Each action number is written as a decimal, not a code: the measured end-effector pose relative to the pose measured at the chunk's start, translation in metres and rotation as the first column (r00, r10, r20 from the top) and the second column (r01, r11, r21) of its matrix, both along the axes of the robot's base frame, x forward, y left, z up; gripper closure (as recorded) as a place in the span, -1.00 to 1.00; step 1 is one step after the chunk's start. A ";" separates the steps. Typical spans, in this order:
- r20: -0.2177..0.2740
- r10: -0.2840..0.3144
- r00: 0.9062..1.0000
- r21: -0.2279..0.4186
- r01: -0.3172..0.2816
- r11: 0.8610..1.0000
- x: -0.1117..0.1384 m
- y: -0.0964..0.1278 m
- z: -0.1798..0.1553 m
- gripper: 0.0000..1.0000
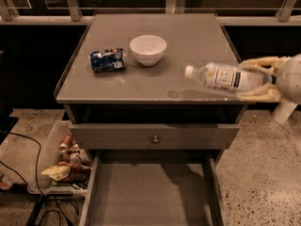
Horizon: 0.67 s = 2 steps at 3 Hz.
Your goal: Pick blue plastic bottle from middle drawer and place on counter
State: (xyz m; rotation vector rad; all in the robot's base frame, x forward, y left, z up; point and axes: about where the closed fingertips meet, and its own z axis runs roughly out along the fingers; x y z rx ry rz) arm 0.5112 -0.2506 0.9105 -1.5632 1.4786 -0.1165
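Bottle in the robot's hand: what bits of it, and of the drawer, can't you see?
Camera view:
- blue plastic bottle: its base is hidden inside the gripper, which holds it at the counter's front right edge; label print too small to read.
- middle drawer: front end cut off by the bottom edge.
- arm: cut off by the right edge.
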 end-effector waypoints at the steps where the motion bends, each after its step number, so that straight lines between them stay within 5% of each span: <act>1: 0.053 -0.014 0.998 0.000 0.014 1.000 0.008 -0.008 0.029 1.00; 2: 0.053 -0.014 0.998 0.000 0.014 1.000 0.008 -0.008 0.029 1.00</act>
